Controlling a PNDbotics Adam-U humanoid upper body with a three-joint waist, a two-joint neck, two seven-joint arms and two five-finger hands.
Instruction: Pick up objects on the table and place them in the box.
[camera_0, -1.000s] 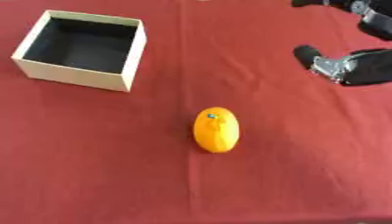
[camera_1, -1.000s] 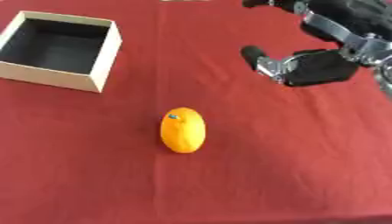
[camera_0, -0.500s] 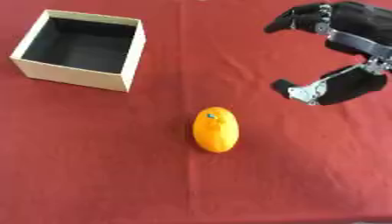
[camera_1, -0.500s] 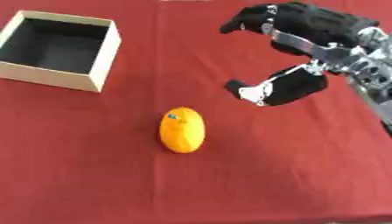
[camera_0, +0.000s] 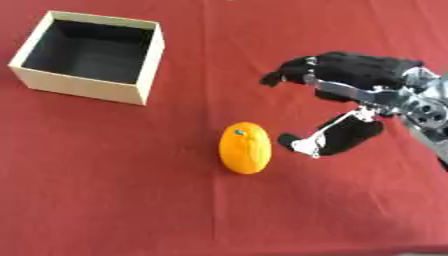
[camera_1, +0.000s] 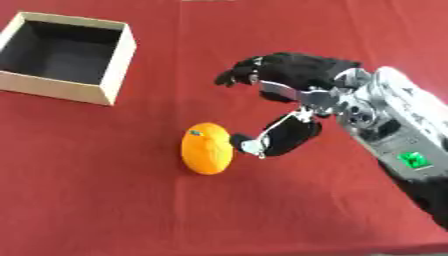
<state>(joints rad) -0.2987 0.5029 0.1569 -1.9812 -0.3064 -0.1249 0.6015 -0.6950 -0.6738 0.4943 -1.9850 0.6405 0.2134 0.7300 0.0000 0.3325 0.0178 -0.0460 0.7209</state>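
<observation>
An orange fruit (camera_0: 244, 148) lies on the red tablecloth near the middle. My right hand (camera_1: 293, 95) reaches in from the right, open, with the thumb (camera_1: 276, 138) low and just right of the orange and the fingers (camera_1: 262, 70) spread above and behind it. Nothing is in its grasp. An open cardboard box (camera_0: 88, 56) with a dark inside stands at the upper left, holding nothing that I can see. My left hand does not show.
The red cloth (camera_0: 105, 200) covers the whole table. Its front edge shows along the bottom right corner (camera_1: 411, 250). The silver forearm (camera_1: 398, 135) crosses the right side.
My right hand has come leftward and downward toward the orange, its thumb now close beside the fruit. The orange and the box have not moved.
</observation>
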